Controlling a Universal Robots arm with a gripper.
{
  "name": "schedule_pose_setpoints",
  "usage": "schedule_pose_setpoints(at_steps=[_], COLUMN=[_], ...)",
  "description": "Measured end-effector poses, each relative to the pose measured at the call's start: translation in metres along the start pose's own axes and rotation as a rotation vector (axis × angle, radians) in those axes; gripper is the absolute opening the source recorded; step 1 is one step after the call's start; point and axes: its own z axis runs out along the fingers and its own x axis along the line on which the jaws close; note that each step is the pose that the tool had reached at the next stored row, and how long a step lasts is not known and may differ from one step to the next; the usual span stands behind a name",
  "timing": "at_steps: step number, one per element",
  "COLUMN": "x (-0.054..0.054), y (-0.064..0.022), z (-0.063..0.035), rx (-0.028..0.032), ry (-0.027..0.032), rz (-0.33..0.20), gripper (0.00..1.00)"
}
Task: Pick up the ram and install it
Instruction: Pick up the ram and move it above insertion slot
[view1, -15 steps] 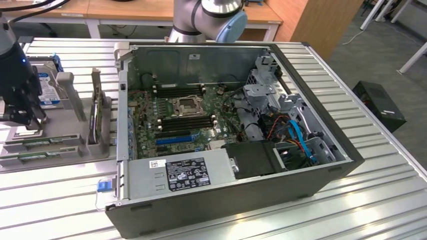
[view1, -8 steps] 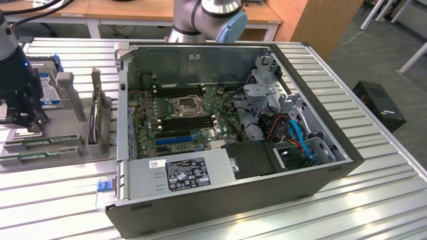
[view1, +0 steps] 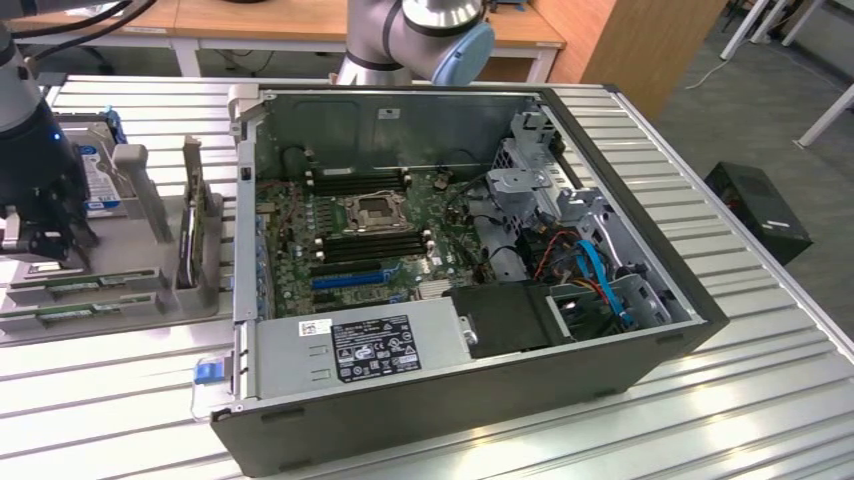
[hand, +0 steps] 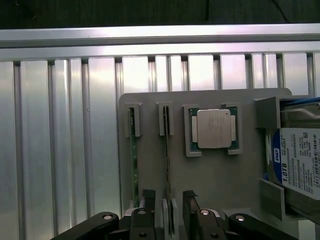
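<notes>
Bright light glares white off the ribbed metal table (hand: 100, 125), while the computer case (view1: 534, 390) interior lies dimmer.

Exterior high, oblique; wrist close above tray (hand: 215, 175) (shared).

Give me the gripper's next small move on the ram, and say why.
Probably lower it straight down a little. The open gripper hangs above the grey holder, its fingers either side of the ram standing on edge there, not yet touching it; closing now might catch only its top edge.
</notes>
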Motion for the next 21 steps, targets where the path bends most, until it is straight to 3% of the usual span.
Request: schedule_pose_setpoints(at_steps=[11,21], x=[0.000,0.014], y=[-0.0001,-0.0011], z=[0.0041,0.0035], rx=[0.0002,0.0000], ry=[-0.0002,-0.0001], rz=[0.000,0.000], gripper=[0.36,0.36])
